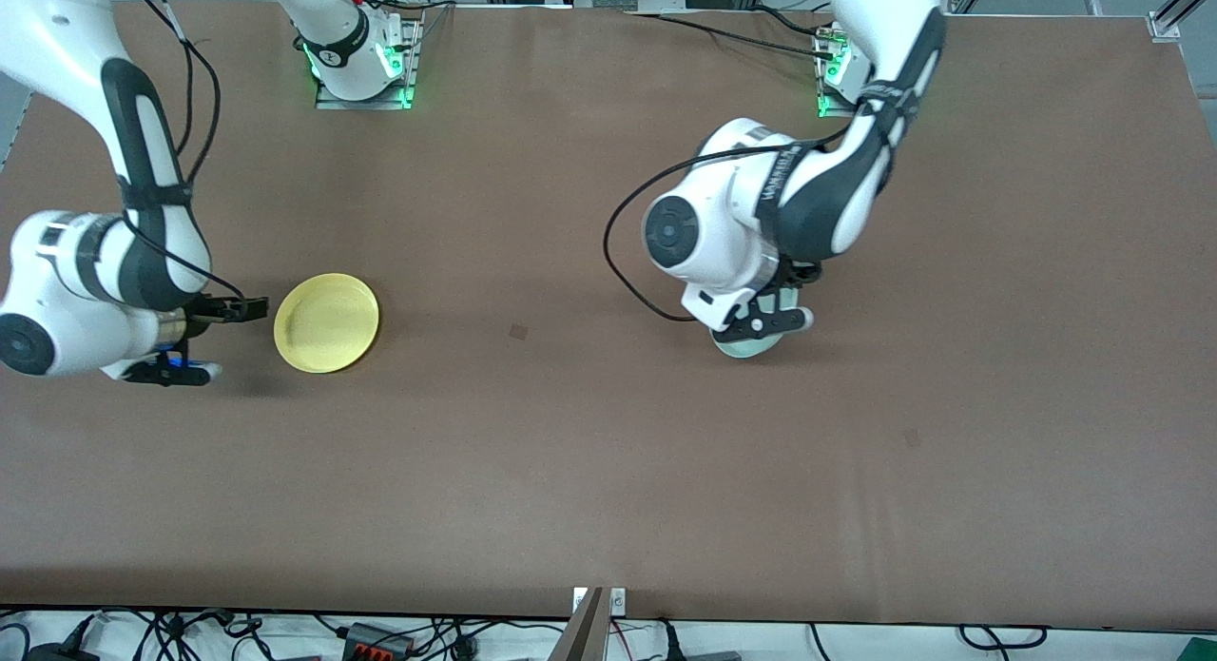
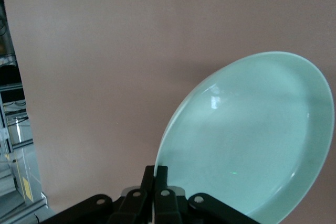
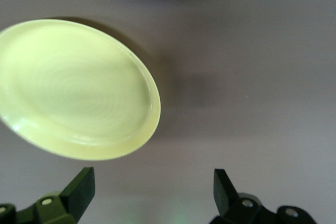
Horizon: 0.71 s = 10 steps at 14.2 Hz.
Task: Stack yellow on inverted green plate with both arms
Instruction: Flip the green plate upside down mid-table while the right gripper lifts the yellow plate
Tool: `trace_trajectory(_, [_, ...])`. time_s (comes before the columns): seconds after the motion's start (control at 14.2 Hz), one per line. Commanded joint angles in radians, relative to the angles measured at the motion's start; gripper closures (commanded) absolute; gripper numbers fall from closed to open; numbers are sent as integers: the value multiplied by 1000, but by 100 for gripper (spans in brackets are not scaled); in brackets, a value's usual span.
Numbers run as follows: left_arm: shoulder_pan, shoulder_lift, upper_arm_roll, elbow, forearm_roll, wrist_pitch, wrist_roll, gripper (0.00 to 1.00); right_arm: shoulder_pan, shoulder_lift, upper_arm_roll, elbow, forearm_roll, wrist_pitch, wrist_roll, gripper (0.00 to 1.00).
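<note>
- Front view: the left gripper (image 1: 761, 326) is raised well above the tabletop (image 1: 589, 452) toward the left arm's end, and the green plate (image 1: 751, 345) is peeking out from under it as a pale crescent. Most of the plate is being hidden by the wrist, so its tilt cannot be read here.
- Front view: the yellow plate (image 1: 326, 322) is lying rim up on the tabletop toward the right arm's end, well apart from the green plate. The right gripper (image 1: 249, 309) is moving toward its rim, not touching it.
- Front view: nothing is lying between the two plates. A black cable (image 1: 623, 262) is looping off the left arm's wrist above the tabletop.
- Left wrist view: the left gripper (image 2: 156, 174) is clenching the green plate's (image 2: 252, 140) rim, fingers pinched together on the edge. The plate is tilting, hollow face toward the camera, one edge apparently raised. Judgement: an edge grip suits setting it down hollow side up, which the stacking needs first.
- Right wrist view: the right gripper (image 3: 152, 184) is spread wide and holding nothing. The yellow plate (image 3: 73, 90) is resting flat just ahead of the fingertips (image 3: 84, 182). Judgement: the arm is moving in, lined up for a rim grasp.
</note>
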Motion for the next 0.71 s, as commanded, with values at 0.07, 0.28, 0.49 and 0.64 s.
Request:
trace_trajectory(0.07, [-82, 51, 16, 34, 35, -19, -136, 99, -14, 78, 7, 29, 23, 44, -21, 4])
trace_trajectory(0.28, [-113, 84, 16, 34, 43, -14, -232, 99, -14, 111, 7, 29, 23, 92, -21, 14])
trace_trajectory(0.49, [-139, 101, 15, 32, 88, -14, -277, 99, -27, 135, 8, 22, 25, 110, -21, 36])
trace_trajectory(0.64, [-151, 120, 15, 32, 95, -14, -334, 99, -28, 143, 8, 16, 25, 112, -25, 44])
